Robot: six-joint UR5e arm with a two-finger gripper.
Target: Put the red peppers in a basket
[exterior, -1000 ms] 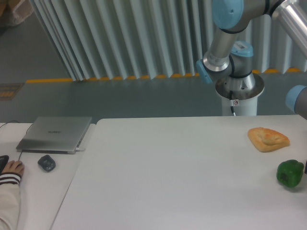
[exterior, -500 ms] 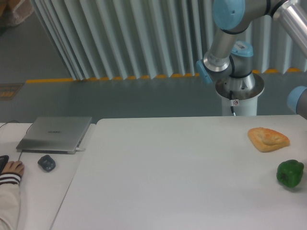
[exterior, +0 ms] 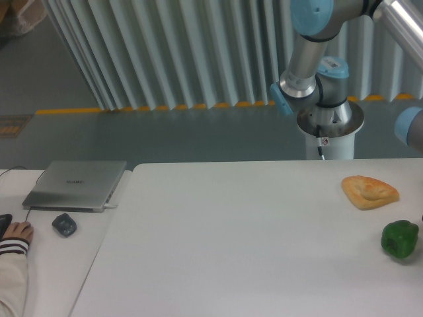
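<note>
1. Nearest the camera at about 8 o'clock, a person's hand (exterior: 18,232) in a striped cuff rests on the lower side table (exterior: 46,264), at the left frame edge.
2. Just right of that hand lies a dark computer mouse (exterior: 64,224), apart from the fingers, with bare surface on every side of it.
3. Toward 4 o'clock, a green pepper (exterior: 400,239) sits on the main white table (exterior: 231,244), close to the right frame edge and well apart from the front one.
4. The wide middle of the main table, from its left edge across to the pepper, is bare white surface.
5. Behind the mouse, near 9 o'clock, a closed grey laptop (exterior: 76,185) lies flat, its right side just beside the seam where the two tables meet.
6. At about 3 o'clock, a piece of flatbread (exterior: 369,191) lies flat just behind the green pepper, not touching it, near the table's far right corner.
7. Beyond the table's far edge, toward 1 o'clock, the robot base (exterior: 329,125) stands on the floor, and the arm (exterior: 310,59) rises from it out of the top of the frame; another arm segment shows at the right edge.
8. The claw is outside the frame, so whether its fingers are apart or together cannot be told.
9. No red pepper or basket shows anywhere in this view.
10. Farthest back, a yellow floor line (exterior: 165,107) runs along a wall of ribbed panels (exterior: 172,46).
</note>
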